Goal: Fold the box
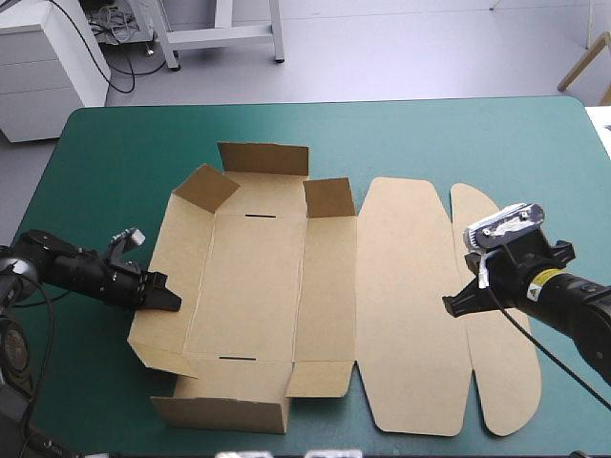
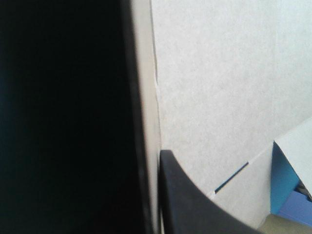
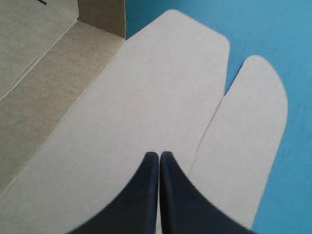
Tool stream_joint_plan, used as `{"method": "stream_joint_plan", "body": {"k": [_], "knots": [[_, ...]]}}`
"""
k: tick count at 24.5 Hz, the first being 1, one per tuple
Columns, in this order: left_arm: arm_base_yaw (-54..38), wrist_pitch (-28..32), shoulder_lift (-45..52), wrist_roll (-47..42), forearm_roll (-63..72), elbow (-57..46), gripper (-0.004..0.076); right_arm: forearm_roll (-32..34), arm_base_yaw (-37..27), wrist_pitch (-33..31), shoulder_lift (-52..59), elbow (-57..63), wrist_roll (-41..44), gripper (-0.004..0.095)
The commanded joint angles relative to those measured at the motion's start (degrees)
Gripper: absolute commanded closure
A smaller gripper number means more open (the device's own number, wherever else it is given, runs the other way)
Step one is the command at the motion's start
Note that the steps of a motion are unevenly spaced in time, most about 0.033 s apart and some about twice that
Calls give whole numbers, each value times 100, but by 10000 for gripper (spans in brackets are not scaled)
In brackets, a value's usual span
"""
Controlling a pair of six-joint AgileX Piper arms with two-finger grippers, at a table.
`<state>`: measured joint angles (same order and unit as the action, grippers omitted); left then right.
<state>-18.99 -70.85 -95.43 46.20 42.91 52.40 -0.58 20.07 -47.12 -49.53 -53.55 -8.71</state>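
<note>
Brown box (image 1: 248,286): was laid near the middle of the teal-green surface (image 1: 115,153), partly set up. Its base was flat, its far wall and two far corner flaps were stood up, and its near wall was raised.
Left wall: was angled outward from the base rather than stood upright.
Lid (image 1: 406,305): was spread flat on the surface to the right of the base, with a narrower rounded flap (image 1: 496,315) joined to it farther right.
Left claw (image 1: 170,300): was seen at the box's left side, clamped on the left wall toward its near end. In the left wrist view the board's edge was pinched between one black finger (image 2: 195,204) and a dark mass on its other side.
Right claw (image 3: 159,155): was closed on nothing, its black fingers met in one pointed arch. It was held over the lid, close to the seam with the rounded flap. The board was not touched.
</note>
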Motion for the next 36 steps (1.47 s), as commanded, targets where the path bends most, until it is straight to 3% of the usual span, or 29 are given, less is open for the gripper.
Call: {"method": "stream_joint_plan", "body": {"k": [1,10,16,24,36], "knots": [[51,-286,374,47,121,525,734,229,-30,265,244,-395,24,922],[1445,-302,573,-1002,-1624,2447,734,574,-30,265,539,-537,387,922],[3330,423,573,-1300,-3984,3916,734,794,-30,265,539,-537,668,922],[5163,1534,573,-1214,-6479,4030,734,1078,-30,265,539,-537,1053,922],[6178,2432,731,-523,-6851,3892,734,1098,-30,-44,548,-537,1323,922]]}}
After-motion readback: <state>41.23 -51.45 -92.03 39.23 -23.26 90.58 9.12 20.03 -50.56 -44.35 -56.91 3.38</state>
